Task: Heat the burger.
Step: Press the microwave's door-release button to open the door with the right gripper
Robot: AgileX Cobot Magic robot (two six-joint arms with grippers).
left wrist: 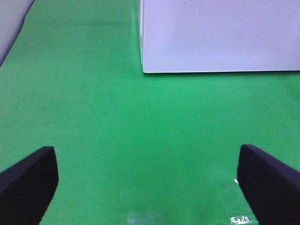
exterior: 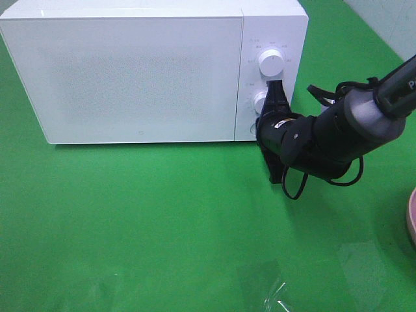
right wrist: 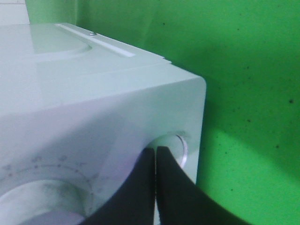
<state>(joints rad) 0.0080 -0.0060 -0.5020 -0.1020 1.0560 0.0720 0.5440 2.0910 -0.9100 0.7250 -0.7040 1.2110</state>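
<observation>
— What fills your screens?

— The green table (exterior: 130, 227) takes most of the high view; the white microwave (exterior: 276, 23) stands at its far side, door (exterior: 123, 78) shut.

— And the arms?

— I see the right arm (exterior: 364, 110) reaching in from the right toward the control panel; at the table's right edge a sliver of a pink plate (exterior: 411, 218) shows, well apart from the microwave.

— The right gripper?

— The right gripper (right wrist: 155, 152) has its two fingers pressed flat together, with nothing between them; their tips sit at the rim of the lowest knob; whether they touch it I cannot tell; the fingers partly cover the middle knob (exterior: 260, 101).

— The left one?

— The left gripper (left wrist: 150, 187) is spread wide above bare green cloth, in front of the microwave's left corner; it holds nothing.

— Where is the burger?

— I cannot tell; none of my three views shows it.
</observation>
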